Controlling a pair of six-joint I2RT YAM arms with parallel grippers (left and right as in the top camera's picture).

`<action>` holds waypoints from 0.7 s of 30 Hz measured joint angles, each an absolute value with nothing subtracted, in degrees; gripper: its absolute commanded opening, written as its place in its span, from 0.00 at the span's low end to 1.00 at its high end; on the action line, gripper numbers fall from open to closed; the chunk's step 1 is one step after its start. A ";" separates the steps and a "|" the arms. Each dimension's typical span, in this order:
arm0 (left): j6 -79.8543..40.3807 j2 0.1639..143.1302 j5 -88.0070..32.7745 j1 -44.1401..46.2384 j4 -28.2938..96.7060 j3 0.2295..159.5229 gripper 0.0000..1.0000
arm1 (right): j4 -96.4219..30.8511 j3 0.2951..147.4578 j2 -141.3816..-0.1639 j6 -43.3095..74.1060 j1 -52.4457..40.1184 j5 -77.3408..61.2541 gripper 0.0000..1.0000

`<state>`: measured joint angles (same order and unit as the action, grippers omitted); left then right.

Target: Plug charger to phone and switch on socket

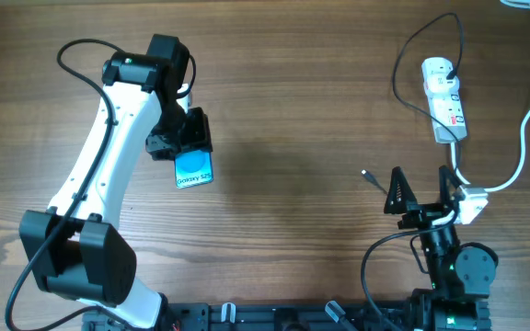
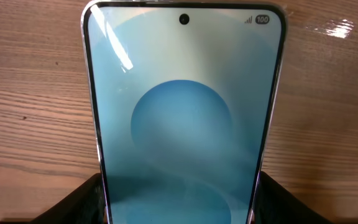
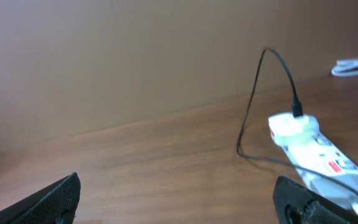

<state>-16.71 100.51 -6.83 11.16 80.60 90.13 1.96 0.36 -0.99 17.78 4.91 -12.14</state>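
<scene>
Black charger tip (image 1: 365, 173) lies just beside my open right gripper (image 1: 421, 191), on its phone side, with its cable plugged into the socket (image 1: 444, 99) beyond. My left gripper (image 1: 187, 138) clamps the turquoise phone (image 1: 194, 171) well apart to the left, so the right arm is nearer.

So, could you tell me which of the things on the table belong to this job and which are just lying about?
Part of the job:
phone, clamped in the left gripper
socket
charger, its plug sitting in the socket
right gripper, open

Just lying about:
white cable loop at the far edge of the table
</scene>
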 measured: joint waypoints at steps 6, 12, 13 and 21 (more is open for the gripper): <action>-18.24 100.51 -9.76 11.16 80.60 90.15 0.50 | 1.17 0.36 -1.34 58.41 4.84 -38.33 1.00; -19.86 100.51 -18.41 11.16 80.55 90.15 0.46 | 0.45 0.36 -1.37 67.70 4.84 -49.80 1.00; -19.88 100.51 -19.81 11.16 80.55 90.15 0.46 | 0.43 0.36 -1.43 65.23 4.84 -50.59 1.00; -29.43 100.51 -43.53 11.16 76.03 90.19 0.41 | 0.27 0.36 -8.36 49.56 4.84 -52.45 1.00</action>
